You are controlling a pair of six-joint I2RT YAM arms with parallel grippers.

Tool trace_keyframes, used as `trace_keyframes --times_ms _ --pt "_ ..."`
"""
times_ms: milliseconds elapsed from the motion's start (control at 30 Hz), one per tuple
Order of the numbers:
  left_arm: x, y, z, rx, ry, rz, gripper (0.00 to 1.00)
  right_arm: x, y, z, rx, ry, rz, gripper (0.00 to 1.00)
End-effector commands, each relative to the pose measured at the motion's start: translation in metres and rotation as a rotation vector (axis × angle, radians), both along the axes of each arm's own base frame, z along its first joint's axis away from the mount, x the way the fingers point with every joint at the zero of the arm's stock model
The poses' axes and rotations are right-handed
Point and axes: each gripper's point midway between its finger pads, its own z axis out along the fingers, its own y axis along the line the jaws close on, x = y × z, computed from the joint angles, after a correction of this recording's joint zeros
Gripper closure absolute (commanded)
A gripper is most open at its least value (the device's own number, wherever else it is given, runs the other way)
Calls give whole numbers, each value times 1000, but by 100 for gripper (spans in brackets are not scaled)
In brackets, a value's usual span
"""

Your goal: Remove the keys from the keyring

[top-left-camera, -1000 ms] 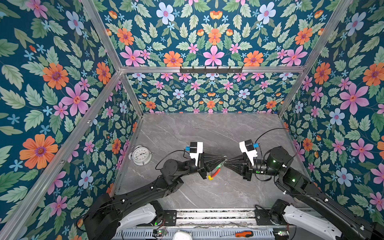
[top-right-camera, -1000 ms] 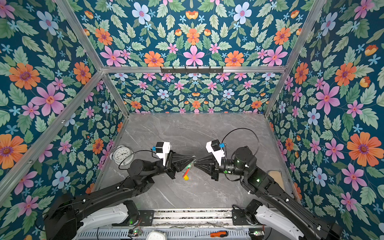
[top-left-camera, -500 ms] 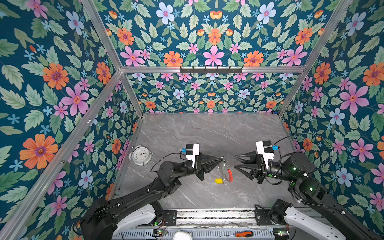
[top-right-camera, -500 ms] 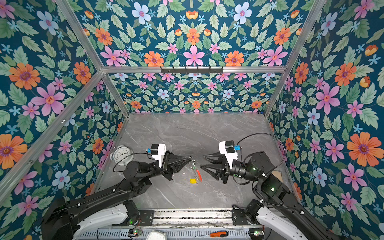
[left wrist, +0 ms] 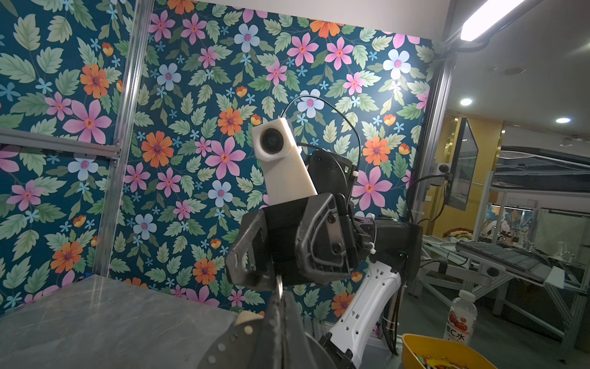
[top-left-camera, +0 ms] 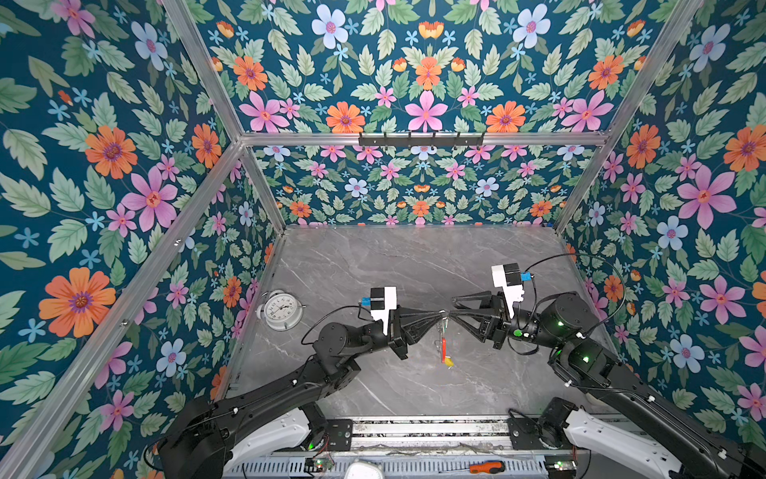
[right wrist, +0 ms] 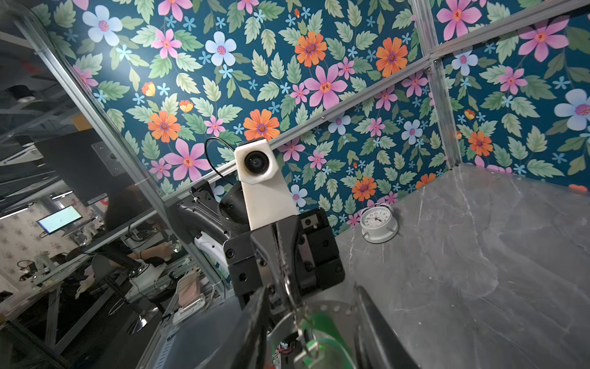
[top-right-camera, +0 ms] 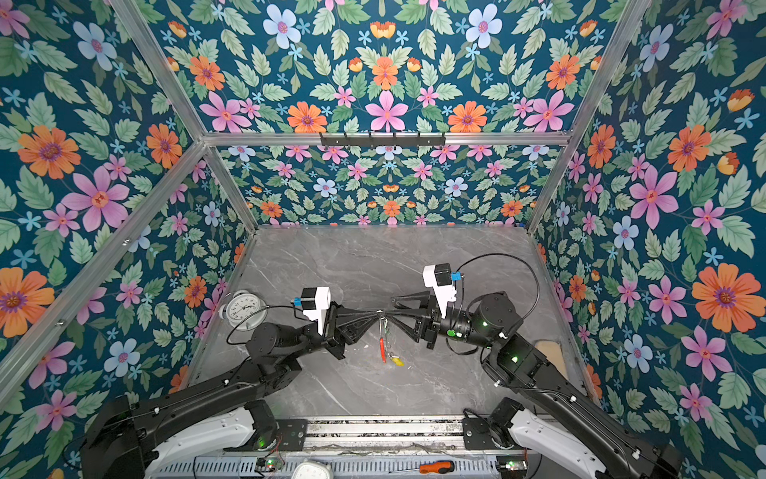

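Note:
My left gripper (top-left-camera: 441, 314) is shut on the top of the keyring (top-left-camera: 443, 347), which hangs edge-on below it with its red section down. A yellow-headed key (top-left-camera: 448, 363) shows at the loop's lower end; I cannot tell whether it hangs or lies on the table. My right gripper (top-left-camera: 452, 308) faces the left one tip to tip, open. In the right wrist view a silver split ring (right wrist: 289, 289) and a blurred green-headed key (right wrist: 319, 324) sit between its fingers (right wrist: 255, 319) without being clamped. The left wrist view shows the left gripper (left wrist: 281, 297) shut on a silver ring (left wrist: 280, 284).
A white alarm clock (top-left-camera: 282, 310) stands on the grey marble table (top-left-camera: 373, 257) at the left wall. An orange-handled screwdriver (top-left-camera: 483, 467) lies on the front rail. Floral walls close in the left, back and right sides.
The right gripper let go, opened and drew back to the right, leaving the keyring hanging from the left gripper. It has now come back, open, to the left gripper's tip.

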Motion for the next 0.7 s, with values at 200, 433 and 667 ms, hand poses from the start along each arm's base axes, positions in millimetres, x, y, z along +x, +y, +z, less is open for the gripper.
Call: trace_keyframes --times_ms 200,433,667 --pt "3 4 4 -25 -9 33 100 -10 8 2 27 1 95 66" --pt "3 4 4 -25 -11 33 100 -13 10 -7 17 16 116 73" --pt "4 3 3 -22 -10 33 100 -14 12 -12 6 23 126 84"
